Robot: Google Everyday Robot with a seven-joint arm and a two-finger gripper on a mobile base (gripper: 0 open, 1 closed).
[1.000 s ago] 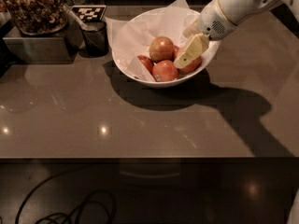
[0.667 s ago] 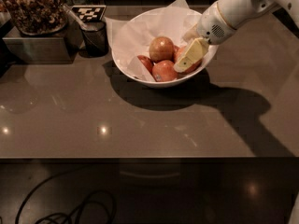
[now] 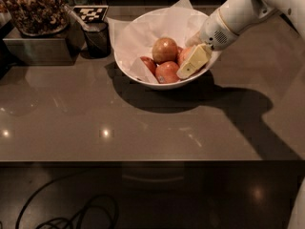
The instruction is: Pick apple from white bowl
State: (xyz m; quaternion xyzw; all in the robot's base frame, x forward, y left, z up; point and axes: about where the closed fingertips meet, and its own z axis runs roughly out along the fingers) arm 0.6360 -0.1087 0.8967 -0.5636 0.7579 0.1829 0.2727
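Observation:
The white bowl (image 3: 125, 56) stands at the back middle of the counter, lined with crumpled white paper (image 3: 143, 32). Several apples lie in it. The pale pinkish-orange apple (image 3: 183, 53) sits at the bowl's right side, mostly hidden. A golden-brown apple (image 3: 165, 49) is in the middle and a deeper red apple (image 3: 167, 72) is in front. My gripper (image 3: 190, 65) reaches down from the upper right into the bowl's right side. It sits right against the pinkish apple and covers its front.
A small dark mesh cup (image 3: 97, 38) stands left of the bowl. A jar of snacks (image 3: 35, 8) on a metal stand and a black-and-white marker card (image 3: 90, 12) are at the back left. Cables (image 3: 71, 216) lie on the floor below the counter edge.
My gripper has sunk a little lower into the right side of the bowl, closer onto the pinkish apple. The apples and the bowl have not moved.

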